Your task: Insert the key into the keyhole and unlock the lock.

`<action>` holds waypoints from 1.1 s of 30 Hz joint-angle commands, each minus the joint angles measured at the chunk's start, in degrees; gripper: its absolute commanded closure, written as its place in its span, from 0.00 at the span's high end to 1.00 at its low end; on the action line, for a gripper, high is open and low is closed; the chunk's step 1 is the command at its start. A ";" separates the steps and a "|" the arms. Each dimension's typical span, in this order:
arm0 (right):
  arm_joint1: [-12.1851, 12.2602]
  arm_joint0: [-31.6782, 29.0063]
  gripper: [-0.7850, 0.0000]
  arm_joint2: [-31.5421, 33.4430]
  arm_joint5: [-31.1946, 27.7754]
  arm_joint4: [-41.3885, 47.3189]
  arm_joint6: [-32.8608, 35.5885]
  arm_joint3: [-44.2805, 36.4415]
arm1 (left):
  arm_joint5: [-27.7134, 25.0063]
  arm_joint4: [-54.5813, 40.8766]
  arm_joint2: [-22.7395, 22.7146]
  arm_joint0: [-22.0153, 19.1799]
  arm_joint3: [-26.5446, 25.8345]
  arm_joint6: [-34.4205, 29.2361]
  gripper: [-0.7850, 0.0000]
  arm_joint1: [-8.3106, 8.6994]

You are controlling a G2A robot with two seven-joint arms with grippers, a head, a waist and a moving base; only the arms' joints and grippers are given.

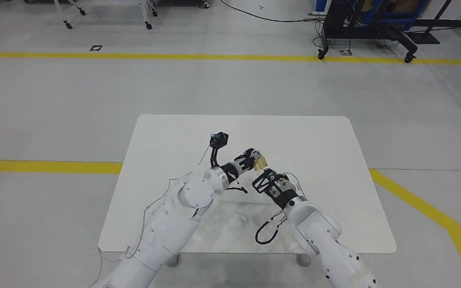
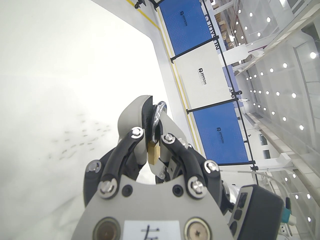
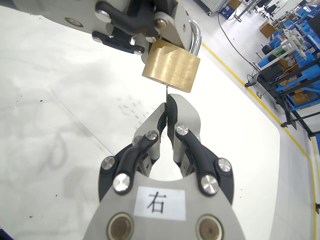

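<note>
Padlock (image 3: 171,68): looks heavy, rigid, slick; hangs above table (image 1: 324,144) centre, clamped at its top by left end effector (image 2: 155,123). Thin stiff key (image 3: 166,93), pinched in right end effector (image 3: 168,106) at 5 o'clock, meets its underside.

A white table (image 1: 324,144) is standing on pale grey floor (image 1: 72,108); yellow lines (image 1: 216,56) are running across toward twelve, and a black cart (image 1: 367,34) is sitting at one o'clock.

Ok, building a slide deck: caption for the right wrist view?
Right gripper holds the key, edge-on, at the underside of the brass padlock held by the left gripper.
</note>
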 commanded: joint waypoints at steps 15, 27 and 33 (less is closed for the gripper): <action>-0.15 -0.08 0.00 0.97 -0.13 1.20 0.36 0.20 | 3.28 9.42 2.29 -0.45 0.04 1.94 0.00 -0.42; -0.34 0.55 0.00 0.66 -0.58 1.06 1.17 0.54 | 7.18 14.15 3.92 -0.92 0.44 2.87 0.00 -1.12; -0.42 0.63 0.00 0.52 -0.51 0.57 1.49 0.47 | 9.00 14.48 4.08 -1.19 0.86 2.81 0.00 -1.53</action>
